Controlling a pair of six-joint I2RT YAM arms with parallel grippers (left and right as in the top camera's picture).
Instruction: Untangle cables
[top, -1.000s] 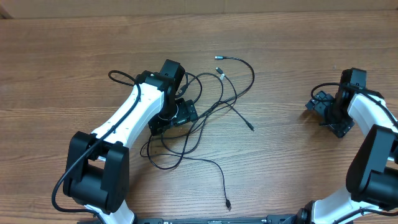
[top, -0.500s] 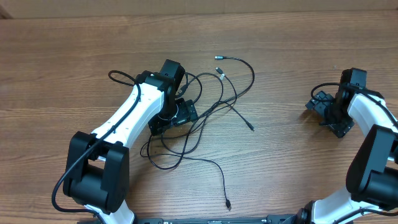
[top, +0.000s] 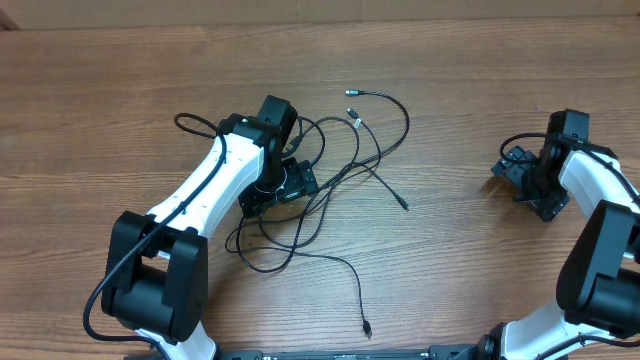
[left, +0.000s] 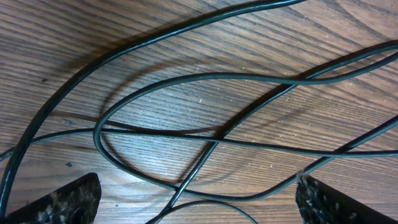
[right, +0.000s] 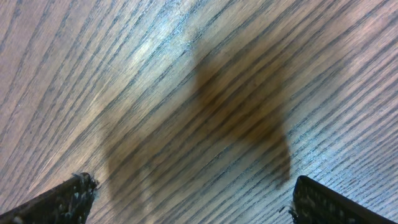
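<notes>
The wooden tabletop (top: 120, 80) carries 2 arms. The black cables (top: 405, 125) lie in a loose tangle at its centre, looping under the left arm (top: 215, 185). The left claw (left: 199, 199) is spread wide over crossing strands and grips none. The right claw (right: 193, 193), well apart from them, gapes empty over bare wood. One small plug tip (top: 367, 328) lies at the near edge.

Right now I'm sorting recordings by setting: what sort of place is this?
Probably a robotics lab bench: a wooden table, a left arm and right arm at it, and tangled black cables.
</notes>
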